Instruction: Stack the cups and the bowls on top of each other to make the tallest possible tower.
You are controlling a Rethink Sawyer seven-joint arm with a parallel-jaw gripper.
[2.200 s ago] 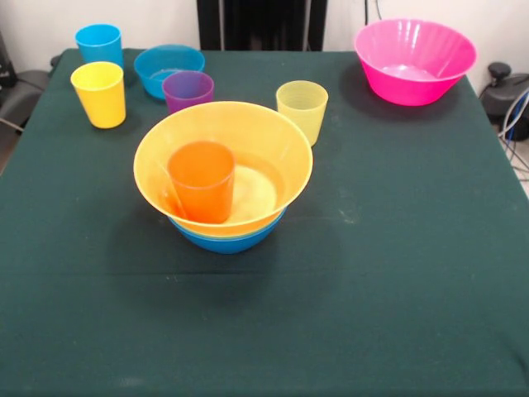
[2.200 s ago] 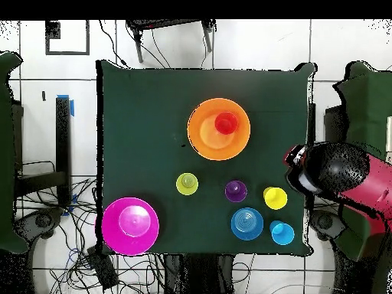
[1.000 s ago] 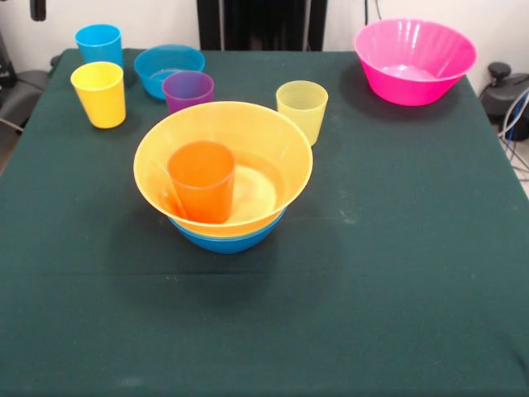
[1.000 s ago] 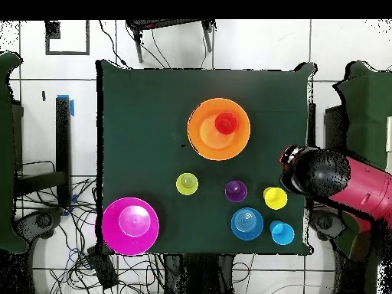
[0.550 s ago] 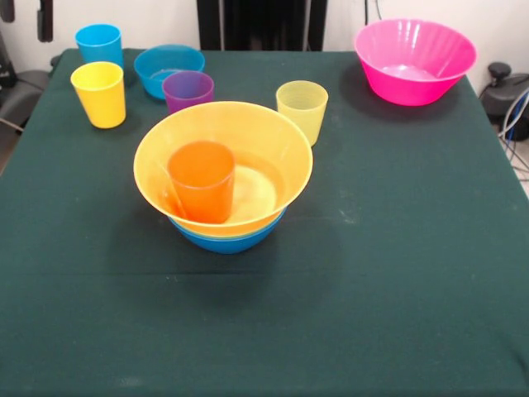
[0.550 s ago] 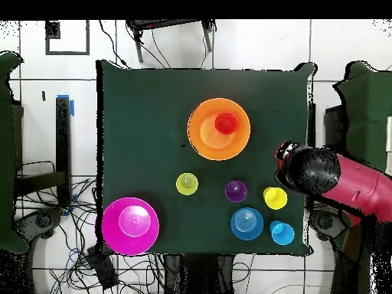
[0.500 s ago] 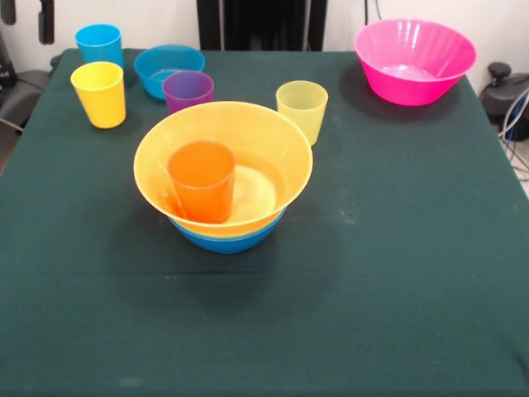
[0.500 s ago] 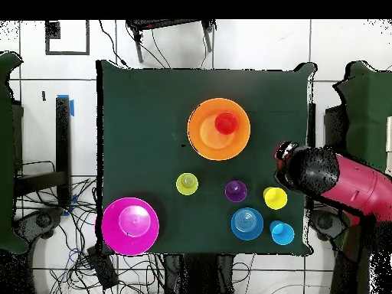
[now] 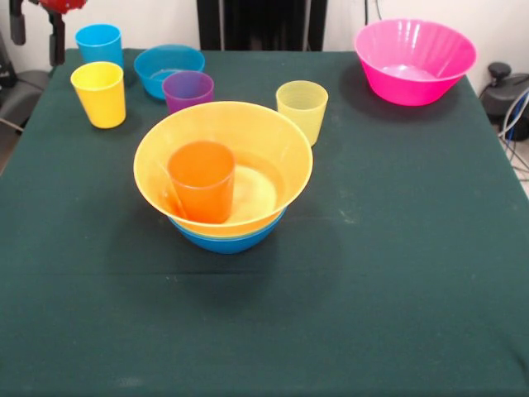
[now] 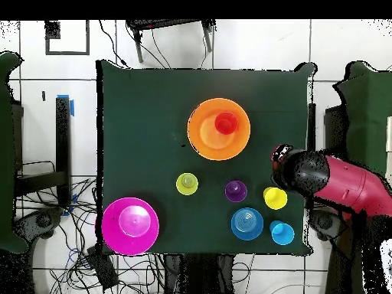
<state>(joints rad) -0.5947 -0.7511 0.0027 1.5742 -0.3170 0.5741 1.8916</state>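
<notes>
The tower stands mid-table: an orange cup (image 9: 202,180) in the large orange-yellow bowl (image 9: 248,132), which rests on a blue bowl (image 9: 227,241). Loose at the far left are a yellow cup (image 9: 99,93), a blue cup (image 9: 99,44), a purple cup (image 9: 188,89) and a small blue bowl (image 9: 169,68). A pale yellow-green cup (image 9: 302,107) stands behind the tower. The pink bowl (image 9: 415,61) is at the far right. My gripper (image 9: 36,33) hangs open and empty at the top left, above and just left of the yellow cup. No green bowl shows.
In the overhead view the red and black arm (image 10: 329,180) reaches over the table's right edge beside the yellow cup (image 10: 275,197). The pink bowl (image 10: 130,226) sits at the lower left. Cables lie on the floor around the table.
My gripper has come into the front view at the top left and lowered toward the yellow cup. In the overhead view the arm has moved left over the table edge. The cups and bowls have not moved.
</notes>
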